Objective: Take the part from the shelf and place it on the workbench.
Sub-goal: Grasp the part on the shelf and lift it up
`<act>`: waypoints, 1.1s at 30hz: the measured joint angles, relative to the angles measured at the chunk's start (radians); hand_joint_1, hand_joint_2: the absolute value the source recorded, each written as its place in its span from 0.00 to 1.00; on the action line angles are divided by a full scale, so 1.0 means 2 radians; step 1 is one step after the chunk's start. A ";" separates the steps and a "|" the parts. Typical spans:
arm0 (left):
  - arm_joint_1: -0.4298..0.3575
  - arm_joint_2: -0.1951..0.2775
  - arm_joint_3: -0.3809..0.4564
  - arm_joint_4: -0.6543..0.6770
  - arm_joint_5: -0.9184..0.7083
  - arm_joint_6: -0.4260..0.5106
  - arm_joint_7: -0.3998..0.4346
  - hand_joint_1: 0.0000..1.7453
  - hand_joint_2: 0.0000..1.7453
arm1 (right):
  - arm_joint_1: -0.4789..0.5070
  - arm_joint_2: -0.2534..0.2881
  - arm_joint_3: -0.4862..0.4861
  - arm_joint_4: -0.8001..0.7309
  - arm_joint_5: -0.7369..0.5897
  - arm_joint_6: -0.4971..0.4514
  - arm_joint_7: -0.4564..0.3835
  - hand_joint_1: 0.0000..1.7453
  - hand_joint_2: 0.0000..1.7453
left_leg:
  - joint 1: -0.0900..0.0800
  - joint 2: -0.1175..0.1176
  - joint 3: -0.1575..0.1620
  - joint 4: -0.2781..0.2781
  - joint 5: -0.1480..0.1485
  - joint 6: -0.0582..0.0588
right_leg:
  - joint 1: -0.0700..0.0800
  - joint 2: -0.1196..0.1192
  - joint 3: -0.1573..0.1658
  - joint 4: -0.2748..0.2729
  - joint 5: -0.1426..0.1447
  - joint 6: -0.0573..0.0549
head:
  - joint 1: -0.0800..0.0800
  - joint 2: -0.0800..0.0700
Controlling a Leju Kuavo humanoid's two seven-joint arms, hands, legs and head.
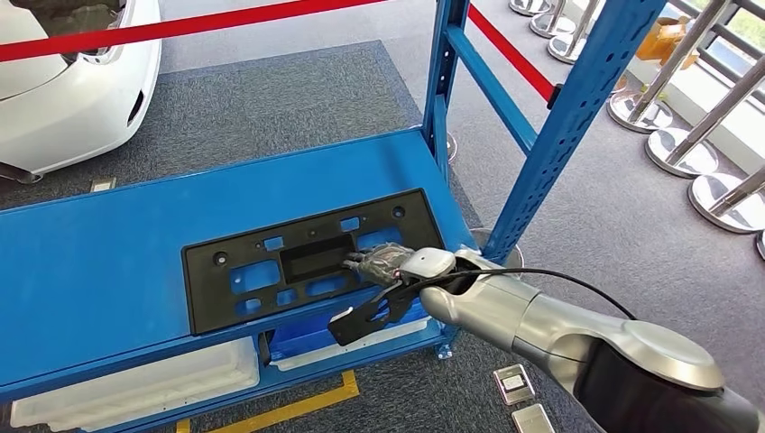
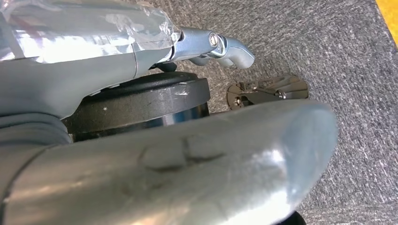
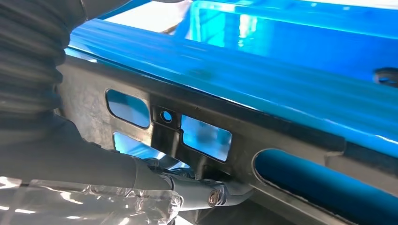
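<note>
The part is a flat black plastic plate [image 1: 298, 262] with several rectangular cut-outs, lying on the blue shelf [image 1: 108, 262] close to its front edge. My right hand [image 1: 390, 268] is at the plate's near right end. The plastic-wrapped thumb lies on top and the dark fingers [image 1: 361, 320] reach over the plate to its middle recess. In the right wrist view the thumb [image 3: 206, 194] presses on the black plate [image 3: 263, 136] beside a slot. My left hand [image 2: 94, 56] hangs low over grey carpet; its thumb [image 2: 225, 47] sticks out and the fingers are hidden.
A blue upright post [image 1: 577, 117] rises just right of my right arm. White foam trays [image 1: 144, 383] sit on the lower shelf. A white car [image 1: 63, 81] and red barrier belt [image 1: 180, 25] stand behind; chrome stanchion bases [image 1: 681, 149] stand right. A yellow floor line [image 1: 289, 406] lies below.
</note>
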 joint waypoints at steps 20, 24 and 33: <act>0.000 0.001 0.000 0.000 -0.006 -0.007 -0.001 0.00 0.00 | -0.002 -0.024 0.010 -0.001 -0.003 -0.001 0.008 0.71 1.00 | -0.002 0.000 0.006 -0.001 0.000 0.000 | -0.002 0.000 0.006 0.000 -0.001 0.001 | 0.000 0.000; 0.000 0.001 0.000 0.000 -0.006 -0.007 -0.001 0.00 0.00 | -0.004 -0.027 0.010 -0.002 -0.003 -0.001 0.009 0.71 1.00 | -0.002 0.000 0.007 -0.001 -0.001 0.000 | -0.002 0.000 0.007 0.000 -0.001 0.001 | 0.000 0.000; 0.000 0.001 0.000 0.000 -0.006 -0.008 -0.001 0.00 0.00 | -0.004 -0.031 0.012 -0.002 -0.004 -0.001 0.009 0.71 1.00 | -0.002 0.000 0.011 -0.001 -0.001 0.000 | -0.002 0.000 0.010 -0.001 -0.002 0.001 | 0.001 0.000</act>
